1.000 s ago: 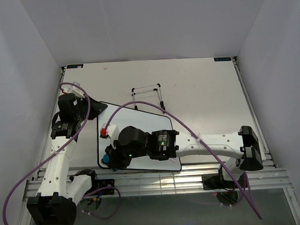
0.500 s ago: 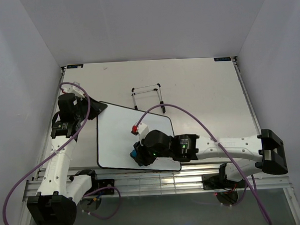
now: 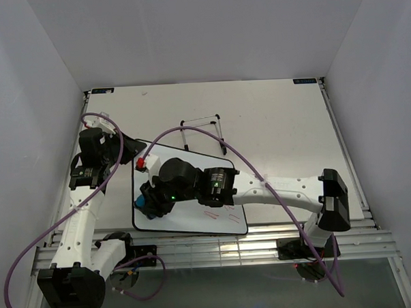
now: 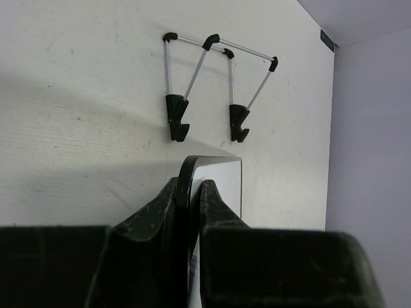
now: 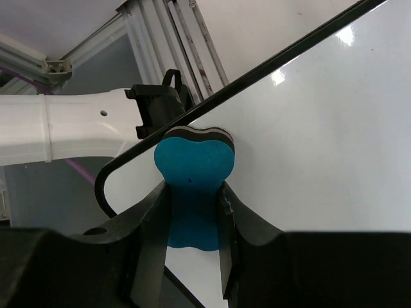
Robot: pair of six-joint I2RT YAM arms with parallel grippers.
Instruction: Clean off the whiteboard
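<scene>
The whiteboard [image 3: 183, 220] is held up off the table, near left, with red marks [image 3: 213, 216] close to its near edge. My left gripper [image 3: 130, 151] is shut on the board's far left corner; in the left wrist view the black rim [image 4: 188, 172] sits between the fingers. My right gripper [image 3: 151, 201] is shut on the blue eraser [image 3: 147, 205] and presses it on the board's left part. In the right wrist view the eraser [image 5: 194, 168] lies on the glossy board [image 5: 321, 128] beside the rim's corner.
The black wire stand [image 3: 203, 131] stands on the table just beyond the board and shows in the left wrist view [image 4: 212, 90]. The aluminium rails [image 3: 216, 249] run along the near edge. The purple cable [image 3: 191, 129] arches over the board.
My right gripper swept the eraser right along the board's near part, then back to the left side. The red marks near the near edge now show. The left gripper has not moved.
</scene>
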